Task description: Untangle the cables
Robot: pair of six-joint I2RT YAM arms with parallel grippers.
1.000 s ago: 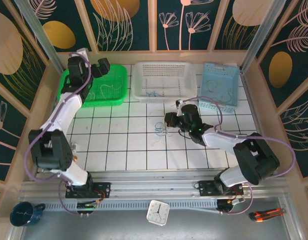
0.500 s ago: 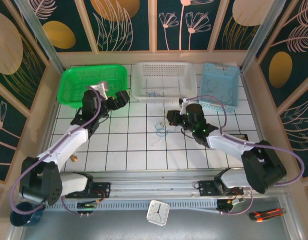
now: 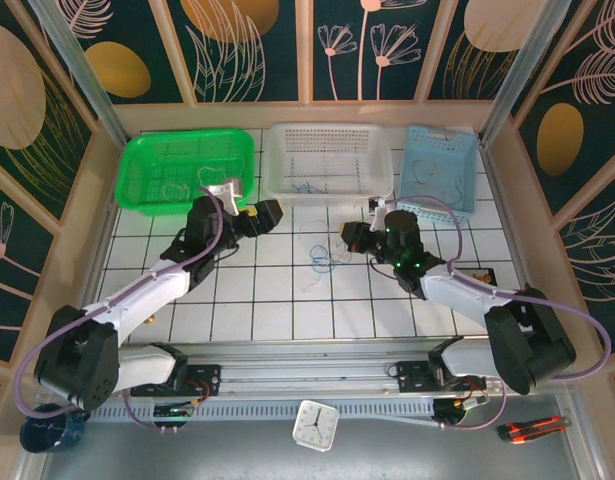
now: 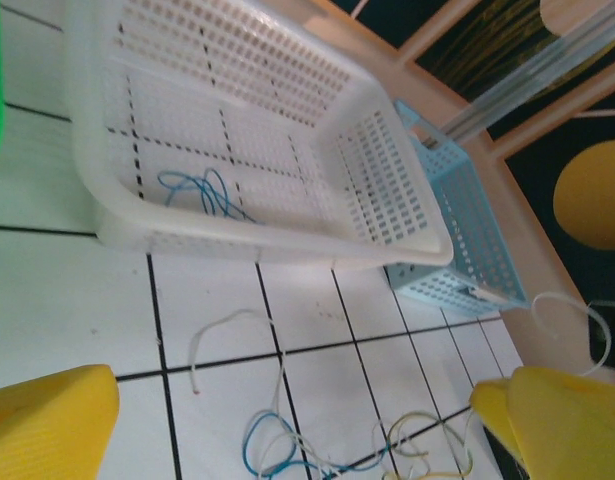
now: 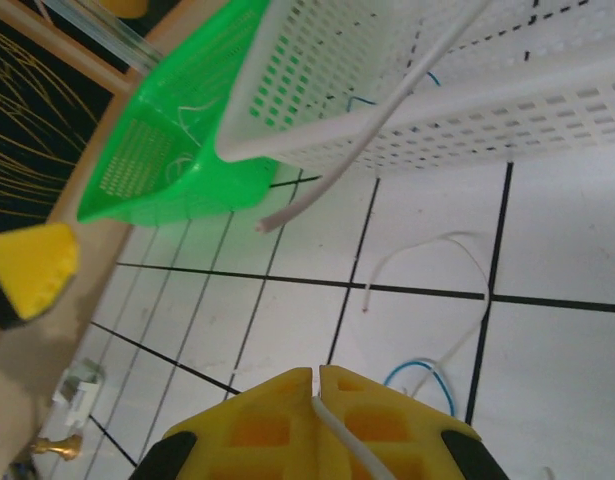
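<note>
Left arm, over the green basket a second earlier, now reaches mid-table. The left claw is spread wide and empty, just left of the cables, a white, blue and yellowish tangle lying on the table. The right claw stays clamped on a white strand. A two-armed separation appears to be under way.

Left arm stretched forward toward centre, left gripper jaws wide open. Right arm reaches inward, right gripper closed tight, pinching a white cable.
</note>
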